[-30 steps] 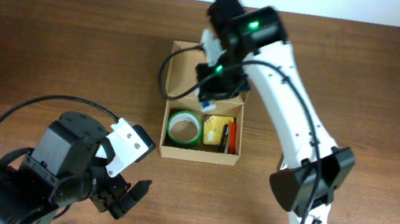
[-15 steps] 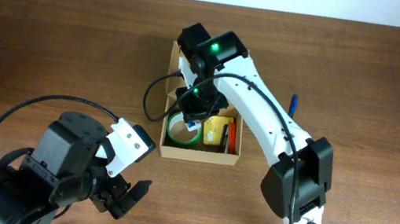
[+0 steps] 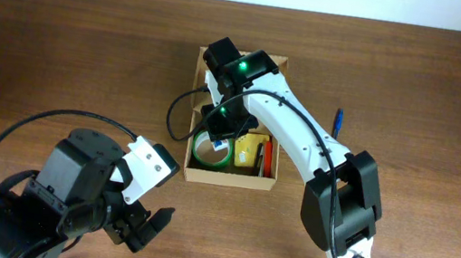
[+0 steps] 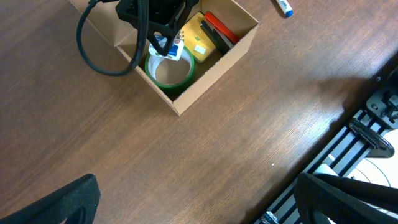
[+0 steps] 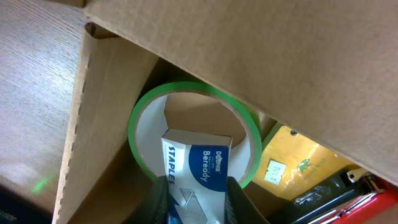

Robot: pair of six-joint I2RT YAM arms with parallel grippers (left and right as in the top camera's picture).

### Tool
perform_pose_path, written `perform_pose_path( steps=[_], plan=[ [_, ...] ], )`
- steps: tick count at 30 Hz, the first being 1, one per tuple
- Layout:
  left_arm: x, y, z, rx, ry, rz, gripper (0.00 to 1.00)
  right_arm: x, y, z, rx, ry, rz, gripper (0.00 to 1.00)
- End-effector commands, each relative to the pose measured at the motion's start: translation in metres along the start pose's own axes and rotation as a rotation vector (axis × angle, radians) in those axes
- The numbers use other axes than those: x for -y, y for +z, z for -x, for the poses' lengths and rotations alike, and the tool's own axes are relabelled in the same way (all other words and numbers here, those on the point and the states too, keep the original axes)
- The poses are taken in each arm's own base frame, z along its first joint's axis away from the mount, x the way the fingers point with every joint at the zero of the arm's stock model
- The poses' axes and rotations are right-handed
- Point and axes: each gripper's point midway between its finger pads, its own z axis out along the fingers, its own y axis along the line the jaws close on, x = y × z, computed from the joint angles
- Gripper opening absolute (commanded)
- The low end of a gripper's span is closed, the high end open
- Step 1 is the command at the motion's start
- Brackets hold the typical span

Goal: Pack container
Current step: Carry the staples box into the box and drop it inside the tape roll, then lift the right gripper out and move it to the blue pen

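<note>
The container (image 3: pixel 230 180) is a tan cardboard box in mid-table, its flap lid (image 5: pixel 280 74) raised at the back. A green tape roll (image 3: pixel 199 154) lies in its left half. My right gripper (image 3: pixel 222 135) hangs over that roll, shut on a blue-and-white staples box (image 5: pixel 198 168). In the right wrist view the staples box points into the roll's (image 5: pixel 140 118) hole, pinched between the right gripper's (image 5: pixel 196 208) fingers. My left gripper (image 3: pixel 148 225) stands open near the front left, well away from the container (image 4: pixel 217 65), with nothing between its fingers (image 4: pixel 59 202).
A yellow packet (image 3: pixel 251 150) and red and black items (image 3: pixel 266 158) fill the container's right half. A blue pen (image 3: pixel 338 119) lies on the table to the right. The table's far edge runs behind the container.
My right arm has swung left and down from the container's back to above the tape roll, carrying the staples box. The left arm has not moved.
</note>
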Motion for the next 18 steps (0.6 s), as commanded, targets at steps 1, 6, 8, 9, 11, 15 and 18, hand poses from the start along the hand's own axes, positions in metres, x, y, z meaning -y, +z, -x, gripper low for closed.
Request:
perform_pose_path(
  steps=[1,6,8,9,11,15,18],
  plan=[
    [0.001,-0.004,0.004,0.020,0.015,-0.008,1.00,-0.005,-0.003,-0.001,0.010,-0.004,-0.006,0.23],
    [0.001,-0.004,0.004,0.019,0.015,-0.008,1.00,-0.007,-0.003,-0.001,0.011,-0.009,-0.006,0.43],
    [0.001,-0.004,0.004,0.019,0.015,-0.008,1.00,-0.007,-0.003,-0.001,0.010,-0.009,-0.006,0.43],
    [0.001,-0.004,0.004,0.019,0.015,-0.008,1.00,-0.007,-0.003,-0.002,0.010,-0.009,-0.006,0.44],
    [0.001,-0.004,0.004,0.019,0.015,-0.008,1.00,-0.007,-0.003,-0.002,0.007,-0.008,-0.007,0.44],
    [0.001,-0.004,0.004,0.019,0.015,-0.008,1.00,-0.006,-0.006,-0.009,-0.017,-0.002,-0.011,0.44],
    [0.001,-0.004,0.004,0.019,0.015,-0.008,1.00,-0.007,-0.021,-0.012,-0.023,0.003,-0.013,0.44]
  ],
)
